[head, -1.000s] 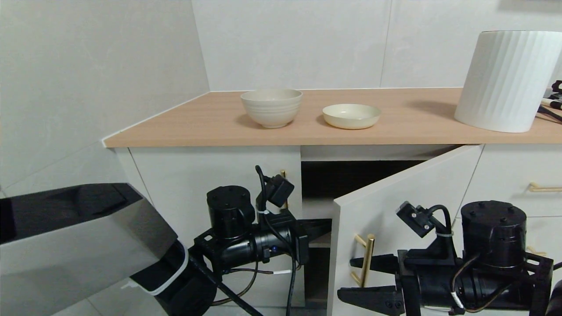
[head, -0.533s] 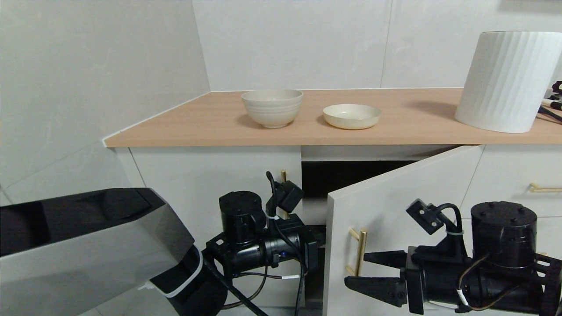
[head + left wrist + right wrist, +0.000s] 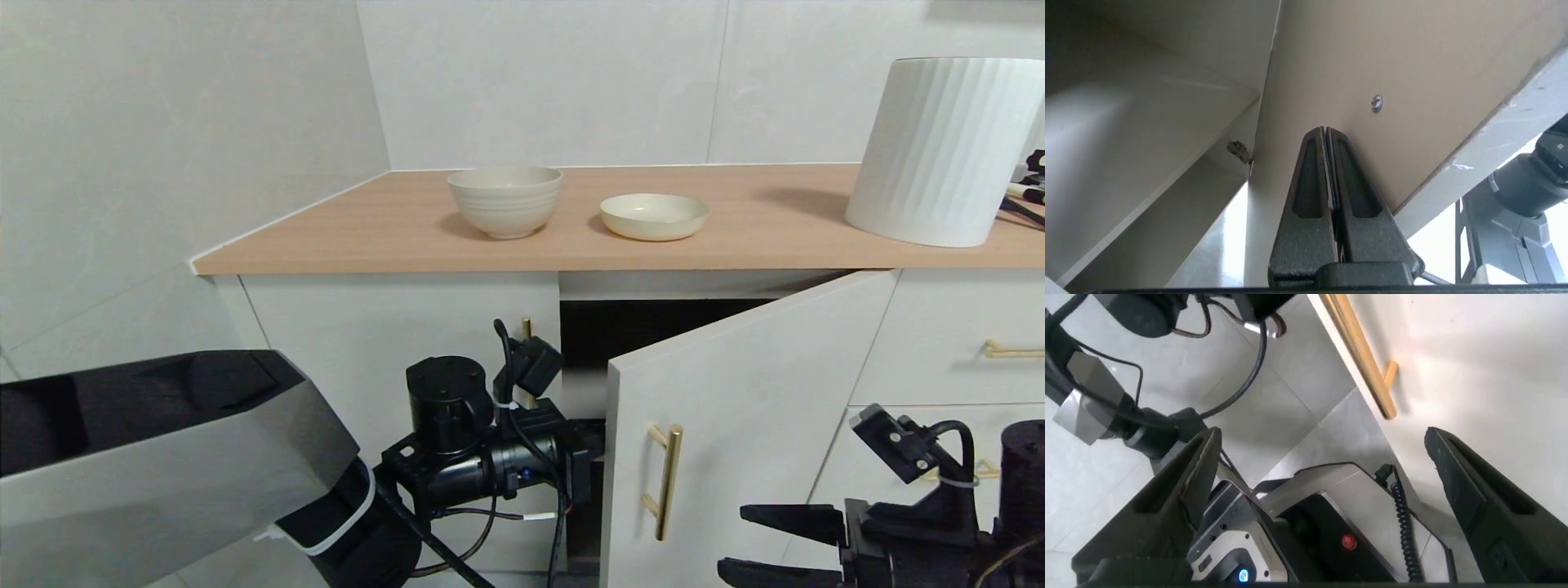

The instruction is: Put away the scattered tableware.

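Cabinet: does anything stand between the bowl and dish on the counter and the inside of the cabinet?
Yes: the cabinet door is only partly open, angled across the opening. The left gripper, shut, lies in that gap at the door's inner face. The bowl and dish sit on the countertop above.

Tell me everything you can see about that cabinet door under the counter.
The cabinet door is a matte white panel with a vertical gold bar handle near its free edge. It stands partly open, hinged on its right, beneath the wooden counter. The left gripper, shut, is behind it, tips at its inner face. The right gripper, open, sits in front, apart from it.
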